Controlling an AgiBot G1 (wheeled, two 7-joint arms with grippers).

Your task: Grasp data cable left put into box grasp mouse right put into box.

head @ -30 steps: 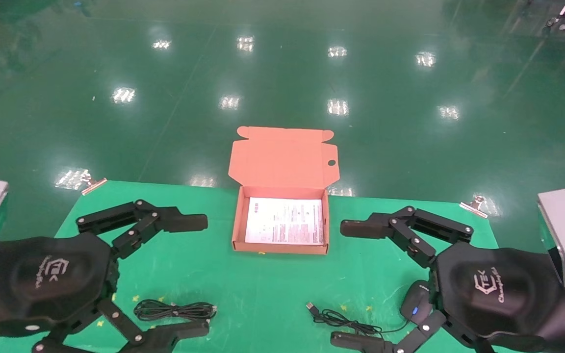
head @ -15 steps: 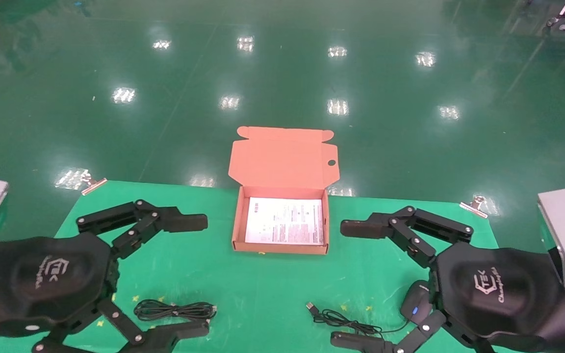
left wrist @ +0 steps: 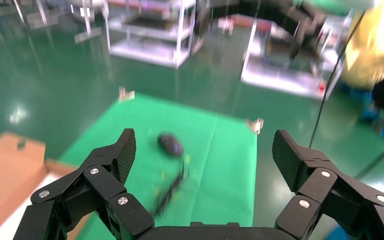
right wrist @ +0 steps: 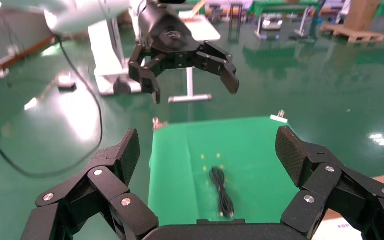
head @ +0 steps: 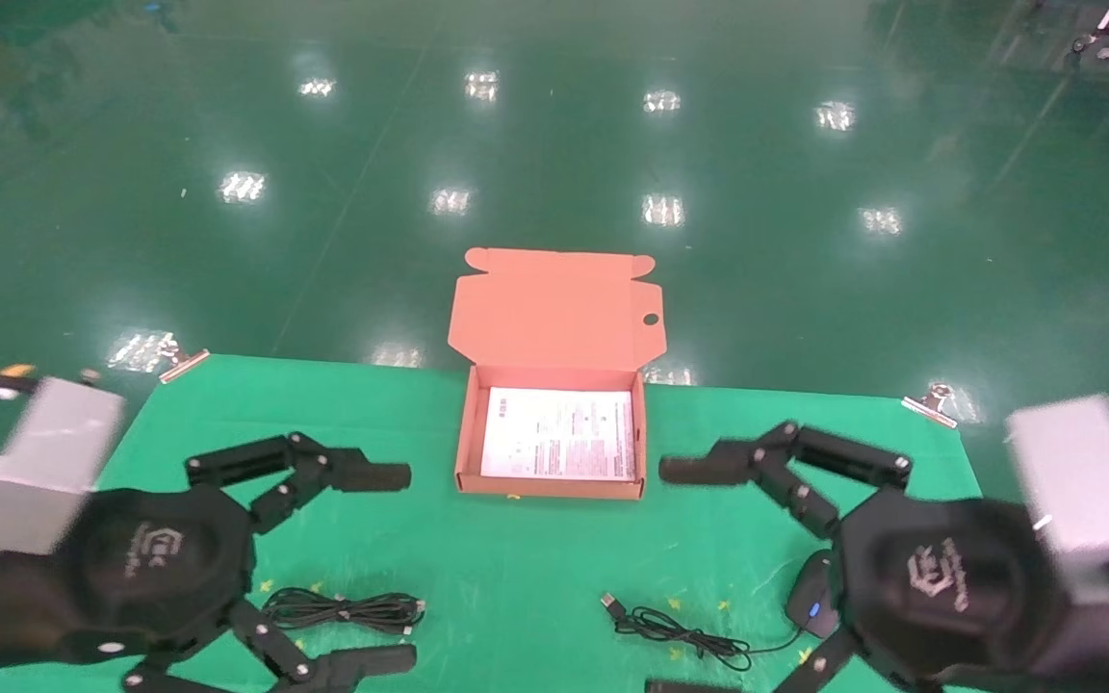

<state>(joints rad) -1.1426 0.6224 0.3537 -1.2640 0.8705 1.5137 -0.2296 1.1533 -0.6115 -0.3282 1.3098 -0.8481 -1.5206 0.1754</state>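
The salmon-orange box stands open at the table's far middle, with its lid up and a white leaflet inside. The data cable lies bundled on the green mat, front left; it also shows in the right wrist view. My left gripper is open and empty above and around the cable, apart from it. The black mouse lies front right, half hidden under my right gripper, which is open and empty. The mouse's cord trails left. The left wrist view shows the mouse.
Metal clips pin the green mat's far corners. Beyond the table's far edge is shiny green floor. The box's corner shows in the left wrist view. The left gripper shows far off in the right wrist view.
Both arms have turned and moved: both grippers sit lower in the picture, and the grey wrist blocks have swung inward. Both stay open. Cable, mouse and box have not moved.
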